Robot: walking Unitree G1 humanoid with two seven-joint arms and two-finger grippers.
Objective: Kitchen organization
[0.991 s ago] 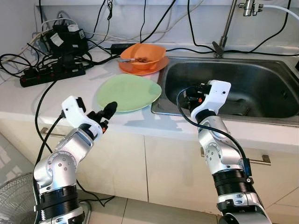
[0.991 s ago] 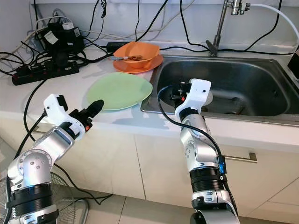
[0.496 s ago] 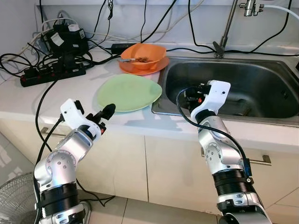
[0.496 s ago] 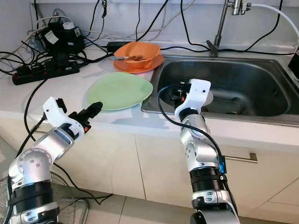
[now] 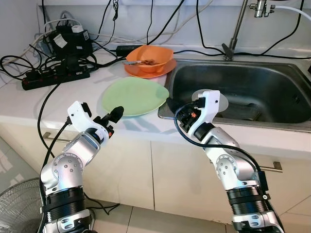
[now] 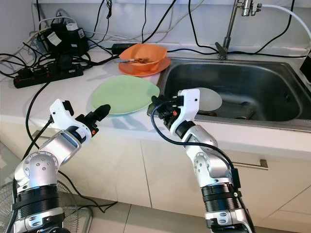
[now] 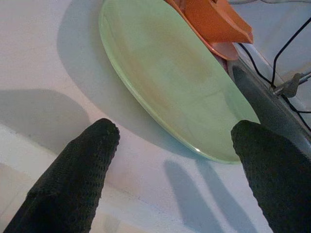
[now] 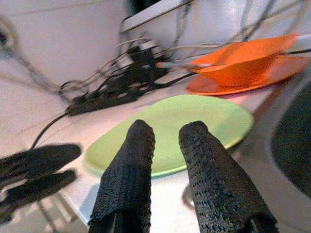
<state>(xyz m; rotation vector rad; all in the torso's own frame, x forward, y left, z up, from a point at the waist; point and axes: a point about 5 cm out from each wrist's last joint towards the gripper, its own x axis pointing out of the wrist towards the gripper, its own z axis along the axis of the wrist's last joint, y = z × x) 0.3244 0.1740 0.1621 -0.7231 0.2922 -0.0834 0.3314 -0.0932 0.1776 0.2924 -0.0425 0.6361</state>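
Green plate lies flat on the white bench, close to the sink. Behind it, an orange bowl sits on an orange plate. The left hand hangs just by the plate's front edge, its fingers spread wide with nothing between them. The right hand points at the plate from the sink side, its two fingers a little apart and holding nothing. A power strip and black cables lie at the back.
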